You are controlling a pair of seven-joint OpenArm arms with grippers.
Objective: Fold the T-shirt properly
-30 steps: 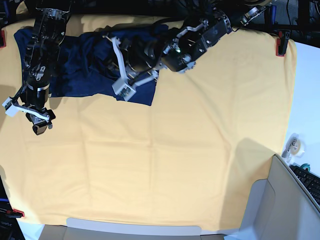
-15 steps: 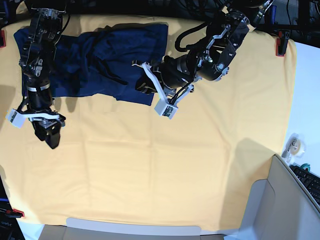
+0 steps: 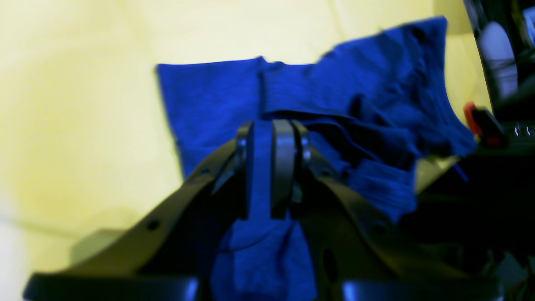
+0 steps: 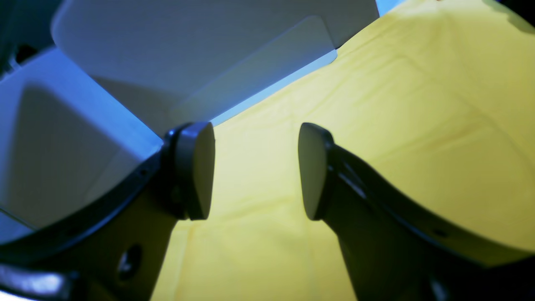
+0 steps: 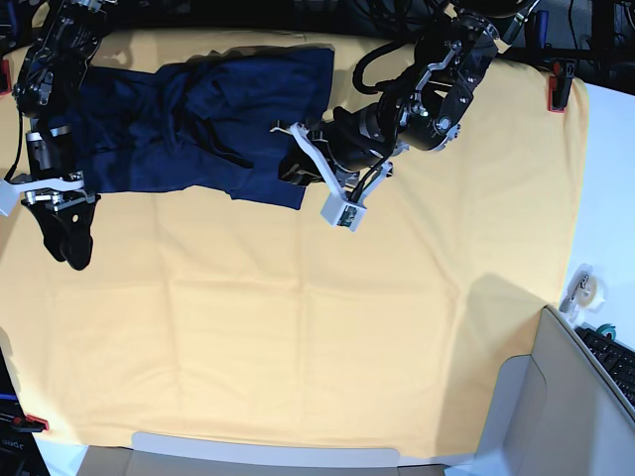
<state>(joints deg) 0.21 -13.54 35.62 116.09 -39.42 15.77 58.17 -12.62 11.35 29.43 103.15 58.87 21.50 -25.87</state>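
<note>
The navy T-shirt (image 5: 198, 114) lies loosely folded and wrinkled at the back left of the yellow table cloth (image 5: 327, 327). My left gripper (image 5: 293, 167) reaches in from the right and sits at the shirt's right edge. In the left wrist view its fingertips (image 3: 285, 167) stand only a narrow slit apart over the T-shirt (image 3: 334, 96). Blue shows in the slit, and I cannot tell whether fabric is pinched there. My right gripper (image 5: 65, 246) hangs over bare cloth just in front of the shirt's left end. Its pads (image 4: 196, 171) are wide apart and hold nothing.
A pale grey panel (image 5: 268, 454) lies along the table's front edge, and shows as the pale grey panel (image 4: 188, 62) in the right wrist view. A grey box (image 5: 556, 397) stands at the front right. A tape roll (image 5: 583, 288) and keyboard (image 5: 617, 365) sit right of the cloth. Red clamps (image 5: 558, 87) pin its edges.
My left arm has drawn back to the right, from over the shirt's middle to its right edge. My right gripper has swung slightly left. The shirt lies as before at its right end.
</note>
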